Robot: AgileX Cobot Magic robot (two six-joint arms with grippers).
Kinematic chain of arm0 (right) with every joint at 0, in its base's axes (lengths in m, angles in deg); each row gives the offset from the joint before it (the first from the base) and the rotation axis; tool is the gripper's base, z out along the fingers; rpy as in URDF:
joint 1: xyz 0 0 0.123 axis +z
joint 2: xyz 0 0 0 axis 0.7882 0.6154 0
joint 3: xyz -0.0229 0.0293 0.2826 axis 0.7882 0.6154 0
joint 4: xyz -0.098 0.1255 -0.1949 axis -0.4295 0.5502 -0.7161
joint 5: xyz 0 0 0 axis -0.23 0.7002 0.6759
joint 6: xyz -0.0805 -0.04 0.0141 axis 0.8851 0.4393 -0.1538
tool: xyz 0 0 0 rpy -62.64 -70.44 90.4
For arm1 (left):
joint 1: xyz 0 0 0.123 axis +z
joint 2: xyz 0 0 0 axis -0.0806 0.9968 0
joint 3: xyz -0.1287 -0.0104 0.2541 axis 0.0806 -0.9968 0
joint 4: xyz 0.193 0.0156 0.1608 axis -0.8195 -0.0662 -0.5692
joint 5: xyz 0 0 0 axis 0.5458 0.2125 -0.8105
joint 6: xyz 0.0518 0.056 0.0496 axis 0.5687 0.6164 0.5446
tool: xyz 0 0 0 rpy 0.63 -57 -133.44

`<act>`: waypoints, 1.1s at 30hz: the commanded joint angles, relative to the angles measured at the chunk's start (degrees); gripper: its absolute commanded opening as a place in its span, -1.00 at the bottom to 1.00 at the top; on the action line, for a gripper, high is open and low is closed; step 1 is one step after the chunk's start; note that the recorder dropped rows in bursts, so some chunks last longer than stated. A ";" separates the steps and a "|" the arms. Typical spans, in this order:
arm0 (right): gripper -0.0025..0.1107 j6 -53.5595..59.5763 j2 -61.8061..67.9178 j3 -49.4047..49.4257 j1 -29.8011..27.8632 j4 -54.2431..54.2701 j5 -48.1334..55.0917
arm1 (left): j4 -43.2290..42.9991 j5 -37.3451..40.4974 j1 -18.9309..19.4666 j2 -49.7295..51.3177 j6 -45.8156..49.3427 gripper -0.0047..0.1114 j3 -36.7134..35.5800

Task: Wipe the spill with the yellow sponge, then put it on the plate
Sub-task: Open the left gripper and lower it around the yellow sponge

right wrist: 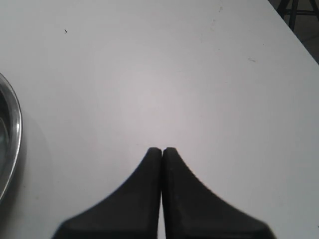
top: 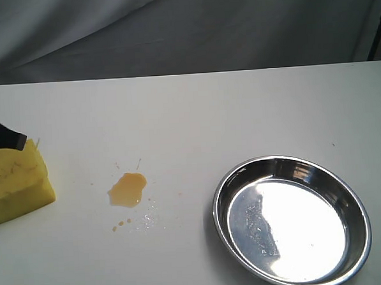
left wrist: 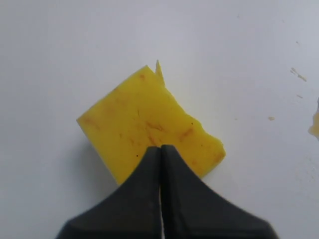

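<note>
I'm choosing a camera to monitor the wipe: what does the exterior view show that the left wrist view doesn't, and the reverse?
Only the exterior view: the plate and the whole spill. Only the left wrist view: the left end effector seen shut, jaws together, its tips over the near edge of the sponge. Both: the sponge, the table, part of the end effector and at least a sliver of the spill.

We find a white tabletop point(top: 240, 108) bearing a yellow sponge point(top: 17, 183), a small amber spill point(top: 127, 189) and a steel plate point(top: 218, 205).
</note>
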 commanded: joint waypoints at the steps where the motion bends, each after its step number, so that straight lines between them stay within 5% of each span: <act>1: -0.96 -0.26 0.14 0.22 -0.43 -0.01 -0.90 | -0.12 -1.29 -0.23 -0.09 -0.03 -0.91 0.29; 14: -0.96 -0.26 0.14 0.22 -0.43 -0.01 -0.90 | -5.57 -1.13 -0.23 -0.09 1.07 -0.77 0.29; 17: -0.96 -0.26 0.14 0.22 -0.43 -0.01 -0.90 | -6.51 -1.13 -0.23 -0.09 1.07 -0.44 0.29; 20: -0.96 -0.26 0.14 0.22 -0.43 -0.01 -0.90 | -6.51 -3.38 -0.23 -0.09 0.42 0.29 -0.07; 22: -0.96 -0.26 0.14 0.22 -0.43 -0.01 -0.90 | -6.51 -6.74 -0.23 -0.09 0.42 0.56 -0.99; 33: -0.96 -0.26 0.14 0.22 -0.43 -0.01 -0.90 | -6.59 -9.87 -0.23 2.42 -9.99 0.55 -3.29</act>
